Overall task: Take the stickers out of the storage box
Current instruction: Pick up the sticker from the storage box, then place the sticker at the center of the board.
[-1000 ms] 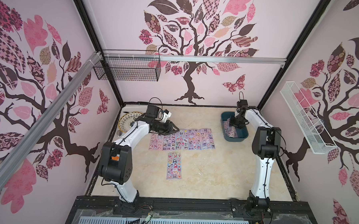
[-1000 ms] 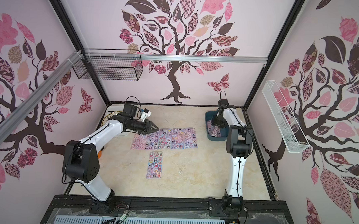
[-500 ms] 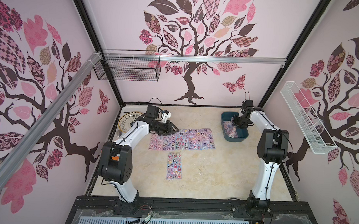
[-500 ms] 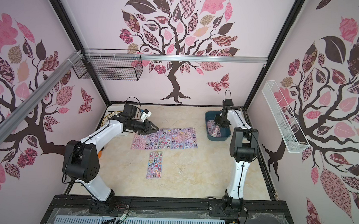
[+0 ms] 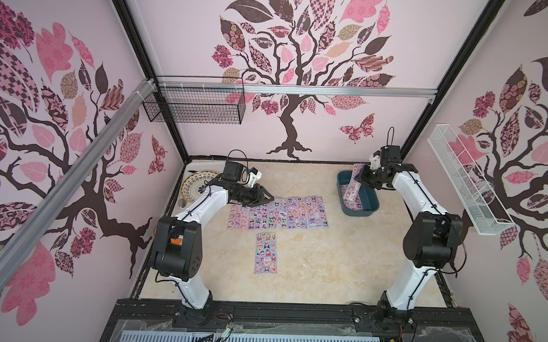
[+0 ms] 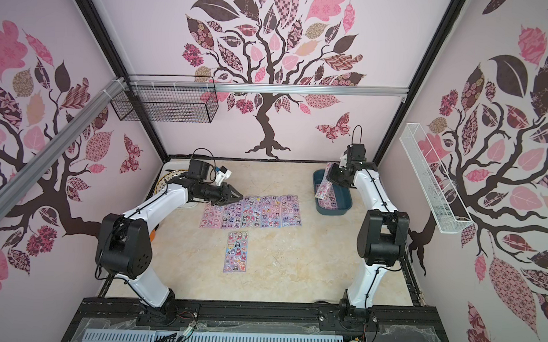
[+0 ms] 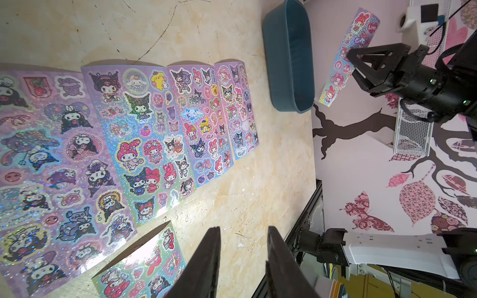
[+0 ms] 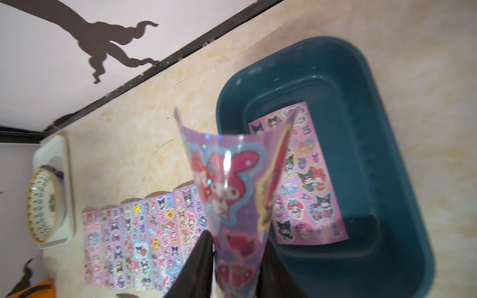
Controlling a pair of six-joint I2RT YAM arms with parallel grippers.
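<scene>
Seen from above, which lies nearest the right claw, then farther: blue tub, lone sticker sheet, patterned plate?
1. Blue tub, just under the right gripper and its held sheet.
2. Lone sticker sheet, mid-table, nearer the front.
3. Patterned plate, far left corner.

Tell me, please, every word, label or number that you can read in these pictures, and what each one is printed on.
"Love": on a heart sticker of the held sheet in the right gripper, seen in the left wrist view.
Small lettering on the stickers on the table: too small or blurred to read.
On the storage box: no marking visible.
</scene>
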